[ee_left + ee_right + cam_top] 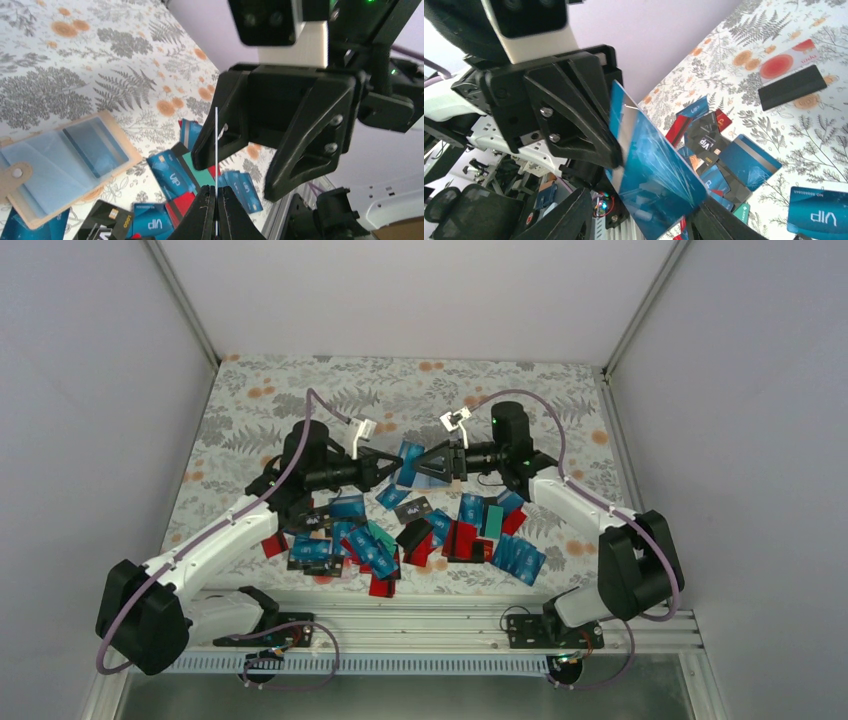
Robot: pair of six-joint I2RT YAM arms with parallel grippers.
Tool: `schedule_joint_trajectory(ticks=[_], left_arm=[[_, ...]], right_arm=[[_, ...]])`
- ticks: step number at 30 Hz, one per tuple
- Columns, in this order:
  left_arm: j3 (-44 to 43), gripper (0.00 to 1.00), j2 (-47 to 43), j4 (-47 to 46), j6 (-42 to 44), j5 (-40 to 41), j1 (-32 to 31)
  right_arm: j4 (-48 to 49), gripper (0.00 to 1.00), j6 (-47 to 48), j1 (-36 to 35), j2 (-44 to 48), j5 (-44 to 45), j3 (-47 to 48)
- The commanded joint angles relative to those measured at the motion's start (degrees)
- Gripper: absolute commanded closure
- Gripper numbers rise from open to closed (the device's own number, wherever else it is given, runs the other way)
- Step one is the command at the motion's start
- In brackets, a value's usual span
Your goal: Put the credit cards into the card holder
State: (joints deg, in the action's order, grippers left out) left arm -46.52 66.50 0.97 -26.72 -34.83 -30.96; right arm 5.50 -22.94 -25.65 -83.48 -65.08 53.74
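My left gripper point(216, 189) is shut on a blue credit card point(659, 170) and holds it upright above the table; it shows edge-on as a thin white line in the left wrist view point(216, 145). My right gripper point(642, 200) faces it, open, with its jaws on either side of that card. In the top view the two grippers point(385, 472) point(432, 462) meet tip to tip at mid-table. The beige card holder point(116, 134) lies open on the table with blue cards in its clear pockets. Many loose cards point(400, 535) are piled in front.
A red-and-white card point(784, 62) and a black card point(791, 86) lie apart on the floral cloth. A metal rail point(420, 625) runs along the near edge. White walls point(90, 390) close in on the sides and back.
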Motion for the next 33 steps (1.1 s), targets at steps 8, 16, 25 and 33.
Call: schedule_joint_trajectory(ticks=[8,16,25,33], left_arm=[[1.0,0.98,0.7,-9.9,-7.3,2.4,0.2],[1.9,0.98,0.7,-11.8,-8.9,2.9,0.2],[2.5,0.98,1.4,-11.8,-9.1,3.8,0.2],[2.7,0.81,2.0,-4.2,-5.7,12.0,0.2]], right_arm=[[11.3,0.64,-10.2,-0.5,0.7,2.2,-3.1],[13.2,0.76,-12.1,-0.5,1.1,1.8,-2.8],[12.7,0.95,-12.6,-0.5,1.4,2.6,-2.2],[-2.9,0.96,-7.6,0.9,0.7,12.3,1.0]])
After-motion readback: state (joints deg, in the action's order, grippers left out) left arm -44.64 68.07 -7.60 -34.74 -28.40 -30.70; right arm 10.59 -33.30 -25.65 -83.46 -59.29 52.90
